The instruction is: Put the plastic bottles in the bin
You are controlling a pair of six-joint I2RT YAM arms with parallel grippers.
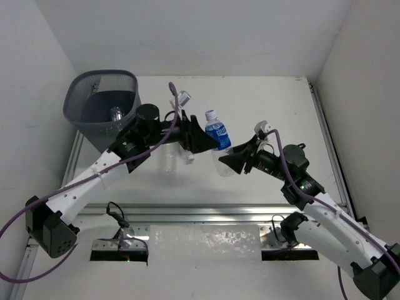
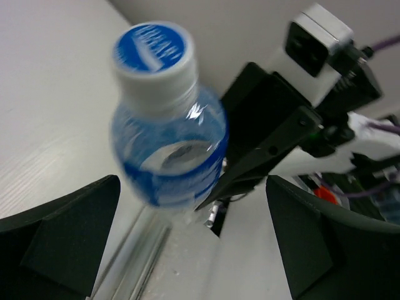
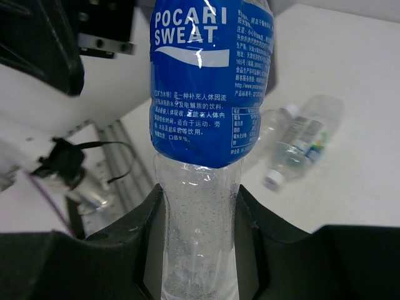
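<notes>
At the bottom of the top view, between the two arm bases, a translucent bubbly sheet (image 1: pixel 206 242) lies along the near edge. A metal rail (image 1: pixel 206 209) runs across just above it.

Further in, at frame centre, the right gripper (image 1: pixel 226 161) is pinching the blue-label bottle (image 1: pixel 218 135) by its clear lower part. In the right wrist view the two dark fingers (image 3: pixel 128 250) press against either side of that clear section, and the label rises above them to the top of the frame. The bottle stands roughly upright, white cap up, over the white table (image 1: pixel 275 100).

The left gripper (image 1: pixel 201 139) meets it from the left with its fingers spread wide. In the left wrist view they sit in the lower corners with the bottle between and ahead of them; I cannot tell whether either touches it. The left arm and its purple cable (image 1: pixel 164 134) stretch across the space between this bottle and the bin, lying in the direct line toward it.

Partly under the left arm a clear bottle (image 1: pixel 169 159) lies on the table. The right wrist view also catches a pair of clear bottles (image 3: pixel 300 140) lying side by side at right centre, beyond the held one.

The bin stands in the upper left, with a bottle inside (image 1: pixel 117 114) showing through its open top.
</notes>
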